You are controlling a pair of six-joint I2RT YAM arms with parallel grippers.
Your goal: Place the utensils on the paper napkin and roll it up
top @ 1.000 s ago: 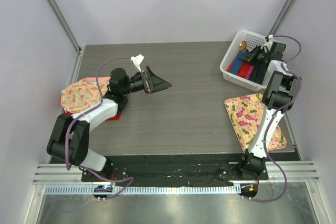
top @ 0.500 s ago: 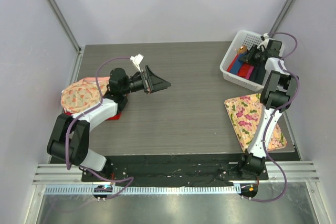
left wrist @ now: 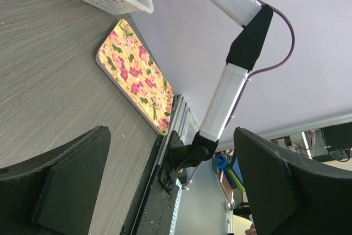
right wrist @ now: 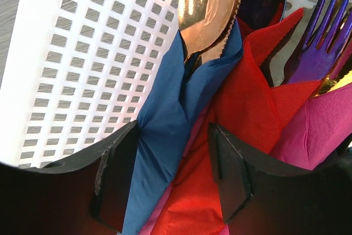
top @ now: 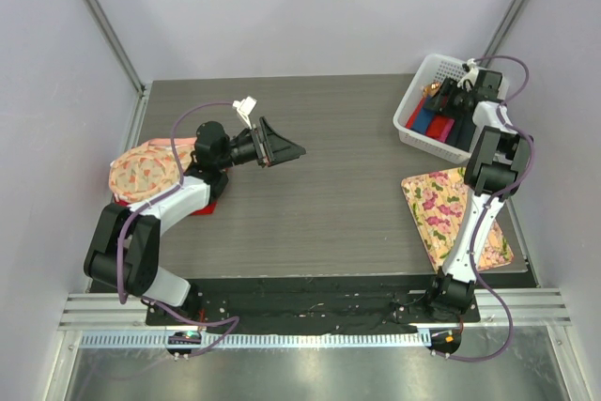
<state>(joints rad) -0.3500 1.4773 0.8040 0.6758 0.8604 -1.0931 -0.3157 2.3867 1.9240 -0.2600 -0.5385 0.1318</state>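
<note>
The paper napkin (right wrist: pixel 165 136) is a dark blue roll lying in the white basket (right wrist: pixel 82 53). The copper utensils (right wrist: pixel 206 9) poke out of its top, with a shiny spoon bowl in front. My right gripper (right wrist: pixel 173 171) is open over the basket and straddles the roll. Its left finger (right wrist: pixel 118 174) is against the blue paper and its right finger (right wrist: pixel 228 174) stands apart over a red roll. In the top view the right gripper (top: pixel 449 99) is inside the basket (top: pixel 408 110). My left gripper (top: pixel 286 150) hangs open and empty above the table's middle left.
A red roll (right wrist: pixel 242 108), a pink roll (right wrist: pixel 313 125) and a purple fork (right wrist: pixel 316 37) share the basket. One floral cloth (top: pixel 451 213) lies at the table's right edge. Another floral cloth (top: pixel 141 171) lies bunched at the left by the left arm.
My right gripper has opened from nearly shut and let go of the blue roll in the basket. It has shifted slightly toward the back. The left arm has not moved.
</note>
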